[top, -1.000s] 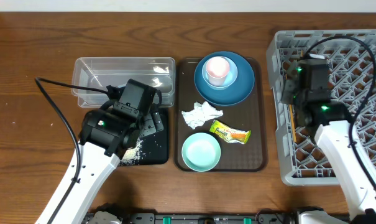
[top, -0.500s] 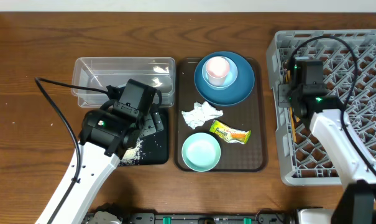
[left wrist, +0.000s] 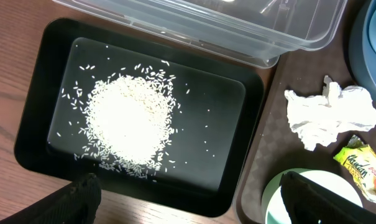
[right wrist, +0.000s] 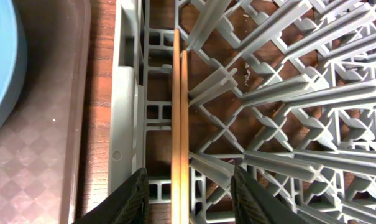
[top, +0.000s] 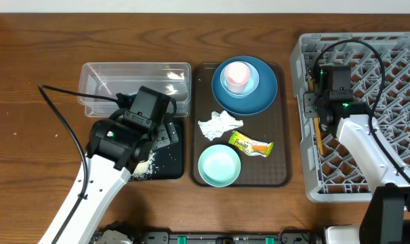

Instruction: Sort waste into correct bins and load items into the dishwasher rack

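Chopsticks lay in dishwasher rack, along its 9 o'clock wall; loading step looked done. Right end effector released, fingers straddling sticks. Left end effector released, empty, above rice in black tray. Next likely: lift clear, fetch napkin, wrapper at its 4 o'clock.
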You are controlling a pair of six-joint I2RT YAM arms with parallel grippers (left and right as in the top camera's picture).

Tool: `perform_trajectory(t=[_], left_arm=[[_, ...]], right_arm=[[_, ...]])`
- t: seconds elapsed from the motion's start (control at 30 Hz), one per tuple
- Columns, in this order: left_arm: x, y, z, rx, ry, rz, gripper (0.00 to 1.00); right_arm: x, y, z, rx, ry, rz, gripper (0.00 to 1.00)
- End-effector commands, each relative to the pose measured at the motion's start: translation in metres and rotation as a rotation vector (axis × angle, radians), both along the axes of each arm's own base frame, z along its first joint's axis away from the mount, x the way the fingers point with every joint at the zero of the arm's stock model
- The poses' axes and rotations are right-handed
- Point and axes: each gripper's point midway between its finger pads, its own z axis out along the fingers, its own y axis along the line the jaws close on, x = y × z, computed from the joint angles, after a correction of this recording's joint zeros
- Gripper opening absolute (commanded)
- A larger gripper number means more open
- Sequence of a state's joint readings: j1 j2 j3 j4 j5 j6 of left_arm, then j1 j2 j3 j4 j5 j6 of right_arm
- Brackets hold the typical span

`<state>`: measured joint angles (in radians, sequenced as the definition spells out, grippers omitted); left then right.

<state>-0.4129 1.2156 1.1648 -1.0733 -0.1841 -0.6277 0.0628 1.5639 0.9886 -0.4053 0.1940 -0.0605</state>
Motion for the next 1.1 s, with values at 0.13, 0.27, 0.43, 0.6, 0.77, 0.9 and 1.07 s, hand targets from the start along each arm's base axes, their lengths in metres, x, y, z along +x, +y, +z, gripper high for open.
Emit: perform_trajectory(t=[0.13,0.27,0.43,0.6,0.77,0.9,1.07], left_arm=[[0.003,0.003,0.005,0.011,-0.016,0.007,0.95],[0.003,0.003,0.005,0.011,-0.015,0.007,0.95],[0.003,0.003,0.005,0.011,-0.015,0.007,0.95],[0.003,0.003,0.005,0.011,-0.015,0.007,0.95],[0.003,0.003,0.005,0.011,-0.015,0.007,0.95],[0.003,0.003,0.005,0.011,-0.016,0.007,0.95],[0.003,0.003,0.005,0.011,-0.015,0.007,0.95]], right_arm=[[0.003,0.012,0.001,0.039,0.000,0.040,0.44],[0.003,0.012,0.001,0.039,-0.001,0.040,0.45],[0.003,0.012,0.001,0.041,-0.001,0.036,0.48],[0.003,0.012,0.001,0.043,-0.002,0.034,0.51],[0.002,0.012,0.000,0.049,0.003,0.025,0.56],[0.002,0.012,0.003,0.072,-0.010,-0.009,0.56],[0.001,0.012,0.036,0.124,-0.104,-0.069,0.62]])
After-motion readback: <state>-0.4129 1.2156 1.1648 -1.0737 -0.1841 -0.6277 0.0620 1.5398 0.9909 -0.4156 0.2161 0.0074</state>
